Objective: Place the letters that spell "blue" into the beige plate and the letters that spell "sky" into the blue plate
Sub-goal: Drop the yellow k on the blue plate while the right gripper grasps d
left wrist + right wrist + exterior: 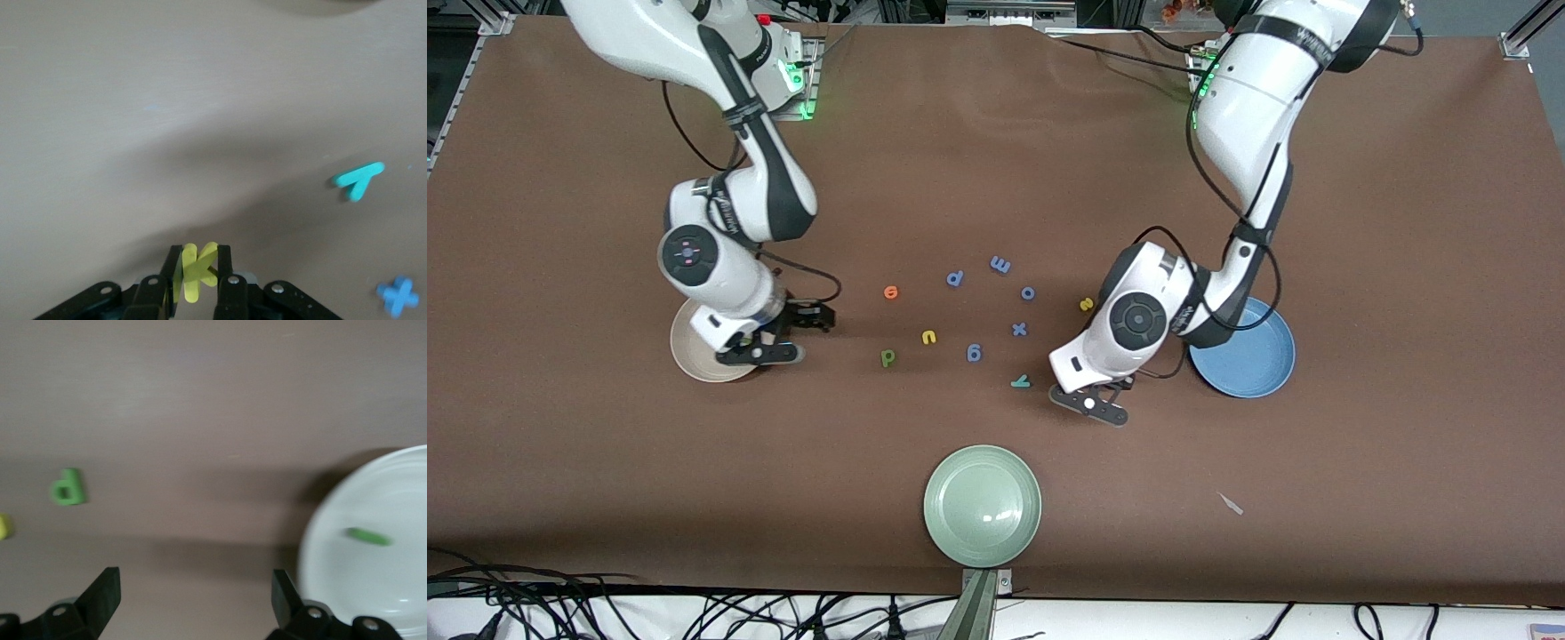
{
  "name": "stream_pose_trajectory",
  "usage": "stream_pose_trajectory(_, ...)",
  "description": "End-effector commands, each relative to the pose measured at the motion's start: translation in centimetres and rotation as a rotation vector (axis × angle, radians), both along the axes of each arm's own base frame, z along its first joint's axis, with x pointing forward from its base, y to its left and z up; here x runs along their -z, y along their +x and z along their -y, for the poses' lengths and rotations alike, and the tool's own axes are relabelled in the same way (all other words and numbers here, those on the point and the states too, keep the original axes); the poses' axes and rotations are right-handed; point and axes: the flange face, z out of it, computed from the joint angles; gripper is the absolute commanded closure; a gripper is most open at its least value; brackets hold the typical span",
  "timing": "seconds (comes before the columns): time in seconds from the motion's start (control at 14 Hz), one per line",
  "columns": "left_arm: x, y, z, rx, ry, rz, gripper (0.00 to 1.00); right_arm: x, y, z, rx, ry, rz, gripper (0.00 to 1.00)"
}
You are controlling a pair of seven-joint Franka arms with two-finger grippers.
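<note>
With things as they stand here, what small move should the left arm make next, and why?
Probably lift the yellow "k" straight up, then carry it toward the blue plate. The left gripper has its jaws shut on it low at the table beside the teal "y". The right gripper, jaws open, hangs by the beige plate, where the green "l" already lies.

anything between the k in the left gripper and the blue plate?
Nothing visible. The left gripper is shut on the yellow k, beside the blue plate; only bare table lies between. The teal y sits beside the left gripper.
</note>
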Motion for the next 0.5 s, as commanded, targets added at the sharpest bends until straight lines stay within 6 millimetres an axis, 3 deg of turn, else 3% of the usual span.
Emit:
stream_pose_trajectory(0.0,-4.9,0.1,-4.1,-0.041,0.063,-0.072,0.90,1.2,1.4,-3.7,0.019,0.006,0.002,0.00)
stream_pose_trajectory(0.21,-6.7,-0.2,-8.4,0.012,0.175,-0.095,0.90,2.6,2.5,-7.6,0.013,0.010,0.022,0.00)
stream_pose_trajectory(0.43,-6.3,-1.0,-13.3,0.112,0.222,-0.129,0.89,5.0,3.3,-9.2,0.015,0.004,0.019,0.00)
